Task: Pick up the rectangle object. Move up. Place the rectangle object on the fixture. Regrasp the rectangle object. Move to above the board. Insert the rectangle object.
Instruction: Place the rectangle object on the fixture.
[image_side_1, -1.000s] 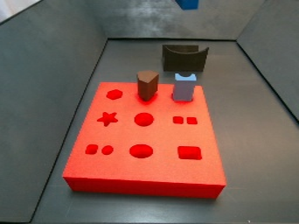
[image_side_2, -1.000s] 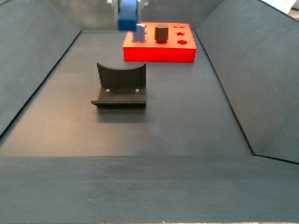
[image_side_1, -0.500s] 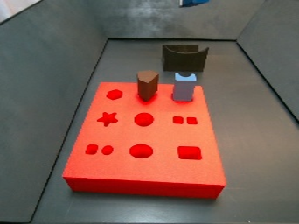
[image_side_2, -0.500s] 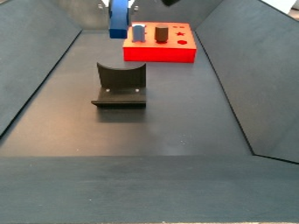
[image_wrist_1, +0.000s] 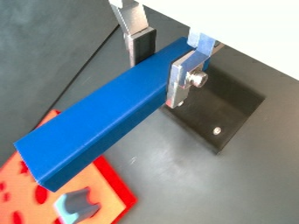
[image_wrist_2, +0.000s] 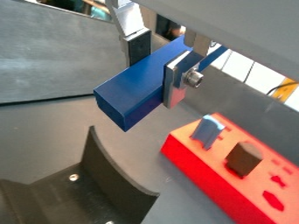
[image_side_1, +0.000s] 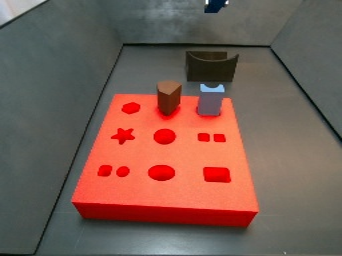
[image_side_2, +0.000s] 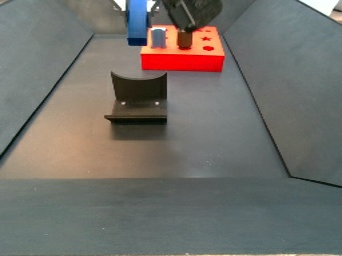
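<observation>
The gripper (image_wrist_1: 163, 59) is closed on the blue bar (image_wrist_1: 105, 122), its two silver fingers (image_wrist_1: 184, 77) pressed flat against the bar's long side faces near one end. Both wrist views show the bar (image_wrist_2: 138, 88) clamped this way, with most of its length jutting out past the fingers and its square free end uncovered. It touches nothing else and hangs well above the floor.

In a side view the bar (image_side_2: 136, 22) hangs upright at about 12 o'clock of the frame, its top cut off by the edge, just beside the red board (image_side_2: 185, 53) on the board's 9 o'clock side. A dark part of the arm shows just beside it, over the board. In a side view from the opposite end only a small blue corner (image_side_1: 217, 5) shows at the top edge, around 12 o'clock, above the fixture (image_side_1: 211, 66).

The fixture (image_side_2: 136, 98) stands on the dark floor, apart from the board and farther from the camera in that view. In a wrist view it (image_wrist_1: 222, 109) lies beneath the held bar, not touching it.

On the board (image_side_1: 167, 160) a brown peg (image_side_1: 167, 97) and a pale blue peg (image_side_1: 211, 100) stand upright near the edge facing the fixture.
</observation>
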